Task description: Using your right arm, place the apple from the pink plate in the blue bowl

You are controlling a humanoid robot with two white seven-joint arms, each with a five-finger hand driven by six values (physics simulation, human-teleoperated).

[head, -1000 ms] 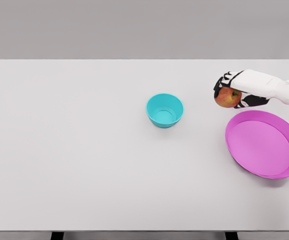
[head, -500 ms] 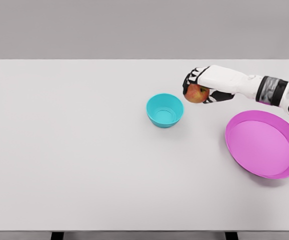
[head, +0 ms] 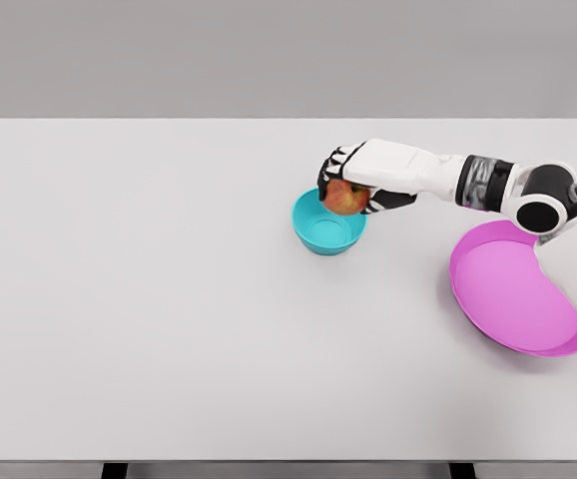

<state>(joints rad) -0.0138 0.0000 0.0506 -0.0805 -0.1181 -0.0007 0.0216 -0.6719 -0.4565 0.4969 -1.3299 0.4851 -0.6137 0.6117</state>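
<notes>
- The right hand (head: 353, 185) grips the apple (head: 344, 198) in curled fingers, over the blue bowl's (head: 320, 235) far rim.
- The pink plate (head: 508, 294) sits empty on the worktop (head: 149, 299).
- Only lowering and release appear left.

The scene is lit evenly and brightly from above. Soft, faint shadows are cast on the table (head: 169, 299) under the bowl (head: 328, 222) and at the near edge of the plate (head: 513, 294). No glare is seen; edges are slightly soft throughout.
</notes>
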